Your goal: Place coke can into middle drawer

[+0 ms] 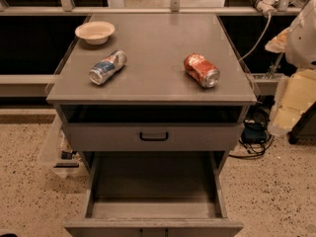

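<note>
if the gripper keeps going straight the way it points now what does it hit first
Probably the floor right of the cabinet. The gripper hangs at the right edge, seemingly pointing down, clear of the coke can and the middle drawer. Depth is unclear.

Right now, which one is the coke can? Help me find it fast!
Look at the grey cabinet top above the open middle drawer. Two cans lie on their sides there; the coke can is on the right side, nearer the gripper at the picture's right edge. It is red-orange with silver ends, unlike the blue, white and red can by the bowl.
</note>
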Robot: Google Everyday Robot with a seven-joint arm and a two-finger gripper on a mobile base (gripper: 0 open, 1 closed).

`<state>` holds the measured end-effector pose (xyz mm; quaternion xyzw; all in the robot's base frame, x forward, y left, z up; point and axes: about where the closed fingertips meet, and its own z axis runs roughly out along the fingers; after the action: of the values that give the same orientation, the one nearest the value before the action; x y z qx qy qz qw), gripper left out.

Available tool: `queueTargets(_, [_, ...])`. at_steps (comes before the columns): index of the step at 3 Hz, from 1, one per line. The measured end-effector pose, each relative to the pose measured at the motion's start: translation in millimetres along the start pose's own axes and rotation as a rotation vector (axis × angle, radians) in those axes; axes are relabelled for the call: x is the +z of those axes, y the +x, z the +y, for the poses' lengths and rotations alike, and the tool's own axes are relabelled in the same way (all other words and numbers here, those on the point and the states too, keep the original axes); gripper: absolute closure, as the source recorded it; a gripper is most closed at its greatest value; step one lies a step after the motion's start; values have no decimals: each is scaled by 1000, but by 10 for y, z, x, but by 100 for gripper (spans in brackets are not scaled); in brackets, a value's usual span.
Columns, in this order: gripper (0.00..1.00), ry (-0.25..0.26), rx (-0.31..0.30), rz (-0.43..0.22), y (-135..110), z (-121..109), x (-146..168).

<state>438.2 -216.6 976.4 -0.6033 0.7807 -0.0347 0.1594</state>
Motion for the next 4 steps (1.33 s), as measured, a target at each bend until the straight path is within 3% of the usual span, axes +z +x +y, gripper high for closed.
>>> queueTargets(1, [0,6,-2,-4,-9,-24,-6])
queueTargets(2, [0,3,2,-20,-65,-293,125])
queueTargets(3, [0,-19,44,-46,-92,-642,440])
queueTargets(4, [0,-19,44,-46,-92,-642,440])
